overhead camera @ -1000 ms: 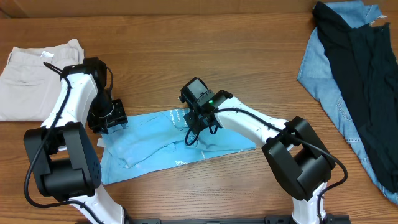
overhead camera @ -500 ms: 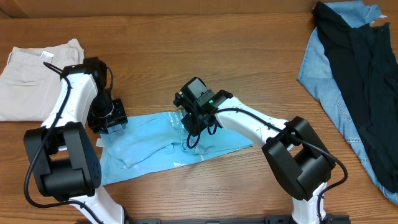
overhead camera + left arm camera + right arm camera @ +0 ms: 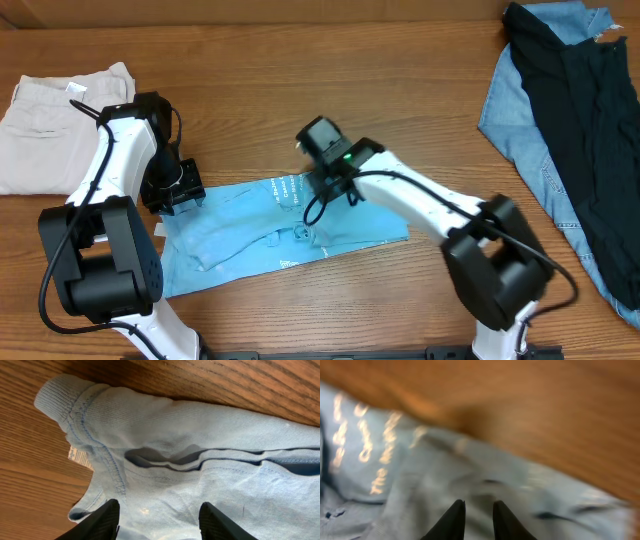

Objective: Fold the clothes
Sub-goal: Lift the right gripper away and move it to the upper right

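The blue T-shirt (image 3: 250,235) is crumpled mid-table. The left gripper (image 3: 160,520) is half open over the collar, gripping nothing. The neck tag (image 3: 80,457) at 9 o'clock is unreadable. The right gripper (image 3: 476,512) is nearly pinched at the shirt's 1 o'clock edge, can't tell if it's holding. The white lettering (image 3: 375,455) is too blurry.

One T-shirt (image 3: 240,235), one trousers (image 3: 50,130), two heaped garments (image 3: 575,130)

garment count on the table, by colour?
Light-blue T-shirt: 1
Beige trousers: 1
Denim-blue garment: 1
Black garment: 1
Total: 4
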### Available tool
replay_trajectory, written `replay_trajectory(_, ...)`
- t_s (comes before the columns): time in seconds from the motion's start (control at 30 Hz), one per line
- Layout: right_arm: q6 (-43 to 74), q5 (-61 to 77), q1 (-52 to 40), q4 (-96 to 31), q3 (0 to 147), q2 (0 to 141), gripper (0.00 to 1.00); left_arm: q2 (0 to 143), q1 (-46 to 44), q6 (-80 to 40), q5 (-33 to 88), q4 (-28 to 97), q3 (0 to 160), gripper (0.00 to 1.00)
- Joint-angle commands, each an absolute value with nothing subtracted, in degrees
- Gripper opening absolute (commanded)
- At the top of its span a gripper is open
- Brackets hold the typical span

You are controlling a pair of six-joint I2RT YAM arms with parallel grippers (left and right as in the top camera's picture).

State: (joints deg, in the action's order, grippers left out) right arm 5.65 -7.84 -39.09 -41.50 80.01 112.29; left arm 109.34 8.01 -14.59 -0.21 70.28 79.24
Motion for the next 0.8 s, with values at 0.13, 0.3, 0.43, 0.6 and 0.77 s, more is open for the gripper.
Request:
replay_trajectory(0.13,7.09,-12.38,-36.53,-44.42,82.26,105.65,0.24,108.27,8.32,-14.13,-0.43,70.57,80.07,0.54)
replay_trajectory(0.3,7.05,-6.02,-32.56,-47.33,81.47,105.56,0.22,108.27,8.34,-14.13,-0.4,70.85,80.07,0.54)
replay_trajectory(0.43,7.05,2.22,-29.02,-49.04,80.27,105.56,0.22,108.27,8.34,-14.15,-0.4,70.72,80.07,0.55)
replay_trajectory(0.6,7.05,4.86,-27.62,-48.31,77.52,105.56,0.22,108.27,8.34,-14.13,-0.4,70.72,80.07,0.55)
replay_trajectory(0.77,4.49,9.19,-27.73,-46.13,74.59,105.6,0.22,108.27,8.34,-14.13,-0.4,70.7,80.07,0.54)
